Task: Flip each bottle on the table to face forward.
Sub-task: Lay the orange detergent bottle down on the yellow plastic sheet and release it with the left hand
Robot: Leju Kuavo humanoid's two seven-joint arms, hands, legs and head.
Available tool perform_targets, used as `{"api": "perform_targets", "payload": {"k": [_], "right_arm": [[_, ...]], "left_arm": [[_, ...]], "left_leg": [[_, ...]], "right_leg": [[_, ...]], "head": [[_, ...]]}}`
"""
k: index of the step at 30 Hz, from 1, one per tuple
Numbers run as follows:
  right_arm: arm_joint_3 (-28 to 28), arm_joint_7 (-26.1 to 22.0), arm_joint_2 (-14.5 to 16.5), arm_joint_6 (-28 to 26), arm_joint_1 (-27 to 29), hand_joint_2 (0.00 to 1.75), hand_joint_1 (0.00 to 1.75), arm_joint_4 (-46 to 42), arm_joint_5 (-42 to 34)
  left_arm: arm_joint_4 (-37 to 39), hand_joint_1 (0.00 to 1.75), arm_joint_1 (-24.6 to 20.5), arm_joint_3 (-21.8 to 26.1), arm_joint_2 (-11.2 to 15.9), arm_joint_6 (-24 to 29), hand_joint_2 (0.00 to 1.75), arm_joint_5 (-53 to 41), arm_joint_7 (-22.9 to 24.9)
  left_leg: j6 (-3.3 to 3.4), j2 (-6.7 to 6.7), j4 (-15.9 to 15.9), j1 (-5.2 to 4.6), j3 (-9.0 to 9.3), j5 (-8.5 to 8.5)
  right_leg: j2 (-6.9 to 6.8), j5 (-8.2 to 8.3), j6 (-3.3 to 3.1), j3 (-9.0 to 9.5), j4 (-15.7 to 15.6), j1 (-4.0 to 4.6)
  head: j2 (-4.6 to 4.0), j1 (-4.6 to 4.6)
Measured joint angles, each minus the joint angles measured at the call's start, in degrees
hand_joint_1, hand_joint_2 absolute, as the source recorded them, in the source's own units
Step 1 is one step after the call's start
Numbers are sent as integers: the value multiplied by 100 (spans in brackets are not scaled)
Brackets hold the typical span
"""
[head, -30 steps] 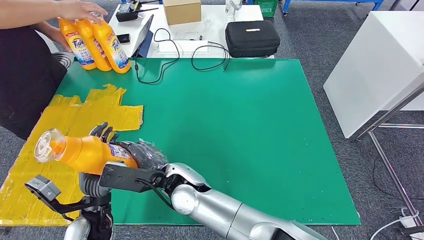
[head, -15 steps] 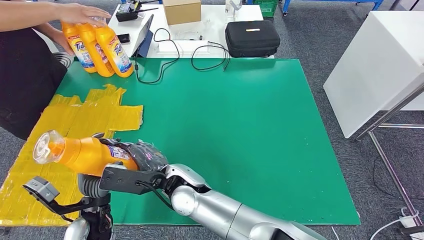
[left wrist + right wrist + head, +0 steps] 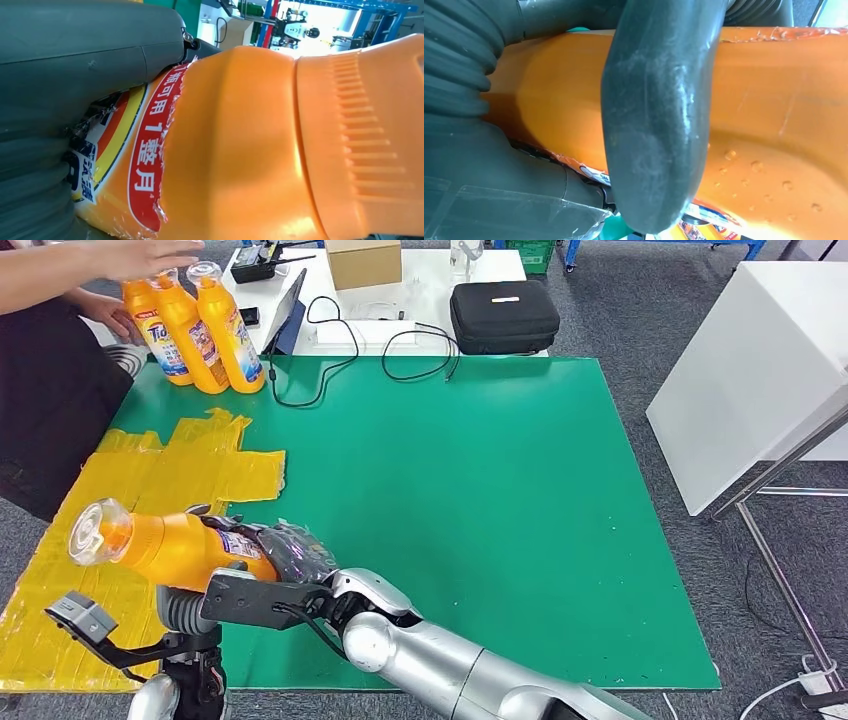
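Note:
An orange detergent bottle (image 3: 170, 548) lies on its side in the air over the table's near left corner, its clear cap (image 3: 97, 531) pointing left. My right hand (image 3: 290, 552) grips its base end, the thumb (image 3: 659, 115) lying across the orange body (image 3: 774, 100). My left hand (image 3: 185, 605) holds it from below, fingertips (image 3: 198, 510) showing behind it. In the left wrist view that hand (image 3: 75, 75) lies against the torn red and blue label (image 3: 145, 165). Three more orange bottles (image 3: 195, 330) stand upright at the far left corner.
A person's hand (image 3: 140, 255) hovers just above the three bottles. Yellow tape (image 3: 150, 480) covers the left part of the green mat (image 3: 450, 490). Behind the mat are cables (image 3: 330, 340), a black case (image 3: 503, 315) and a cardboard box (image 3: 364, 260). A white table (image 3: 760, 370) stands to the right.
My left hand's fingers have curled in behind the bottle. The person has set the three tilted bottles upright and lifted the hand off them.

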Motion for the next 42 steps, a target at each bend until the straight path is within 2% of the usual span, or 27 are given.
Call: {"api": "perform_targets", "payload": {"k": [14,16,18,20,24,27,30,34,37,42], "right_arm": [[-16,-11,1,-12,5,175,174,1,12],[-26,-32,1,-48,17,175,91,5,25],[-71,-82,2,-92,46,87,4,14,77],[-158,-142,2,-122,86,0,0,23,184],[-596,-327,1,-66,247,0,0,28,773],[-1177,-532,-80,130,502,0,0,-159,1275],[-1892,-626,-338,599,766,0,0,-680,1484],[-2681,-720,-498,1012,960,0,0,-1125,1771],[-2967,-759,-514,1039,1037,0,0,-1280,1853],[-3181,-777,-559,1032,1126,0,0,-1441,1870]], "left_arm": [[0,175,-1,0,0,-2,175,1,0],[0,175,-9,0,0,-8,175,4,1],[0,175,-31,0,-1,-14,175,7,3],[0,175,-77,-2,-7,9,175,-1,14],[-8,175,-214,-12,-15,238,175,-205,17],[-1,175,-430,39,10,699,175,-710,-1],[237,175,-946,347,167,1191,175,-1383,-45],[798,175,-1667,922,374,1304,175,-2032,-141],[1075,175,-1942,1157,431,1347,175,-2228,-159],[1286,175,-2091,1323,478,1493,175,-2513,-199]], "left_leg": [[0,0,0,0,0,0],[0,0,0,0,0,0],[0,0,0,0,0,0],[0,0,0,0,-1,0],[0,-2,1,0,0,0],[0,-6,1,-1,-2,0],[-2,-14,2,-1,-5,3],[-8,-5,2,0,-1,8],[-11,-5,2,1,-1,9],[-11,-5,2,1,-8,9]], "right_leg": [[0,0,0,0,0,0],[0,0,0,0,0,0],[0,0,0,-1,0,0],[0,0,0,0,0,0],[-1,0,0,1,0,0],[-4,0,0,0,-1,0],[-13,2,1,2,0,-1],[-9,6,1,3,3,-1],[-7,5,1,2,8,0],[-6,3,1,-5,9,-1]], "head": [[0,0],[0,0],[0,-1],[0,-1],[0,0],[0,1],[0,2],[0,0],[0,0],[0,1]]}}
